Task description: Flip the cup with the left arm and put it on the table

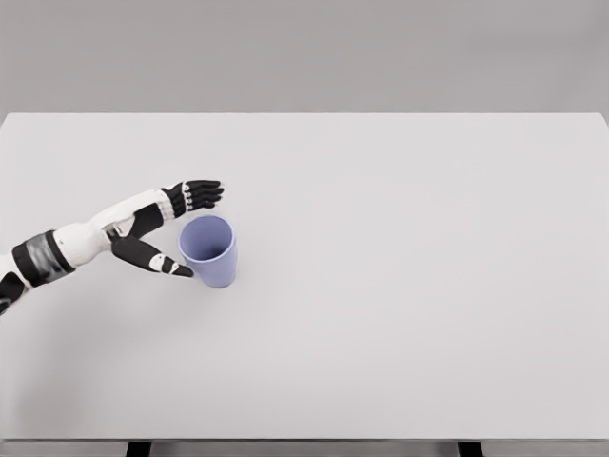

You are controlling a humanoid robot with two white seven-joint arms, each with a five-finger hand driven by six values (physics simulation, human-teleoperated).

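A light purple cup (209,250) stands upright on the white table (400,267), left of centre, its open mouth facing up. My left hand (186,231) sits just to the cup's left, with the fingers (198,195) spread above and behind the rim and the thumb (162,262) stretched toward the cup's near left side. The hand is open; the thumb tip is at or very near the cup wall, and the fingers are apart from it. My left arm comes in from the left edge. My right arm does not show.
The table's far edge (304,114) runs across the top of the view and its front edge (304,440) along the bottom. Nothing else stands on the table.
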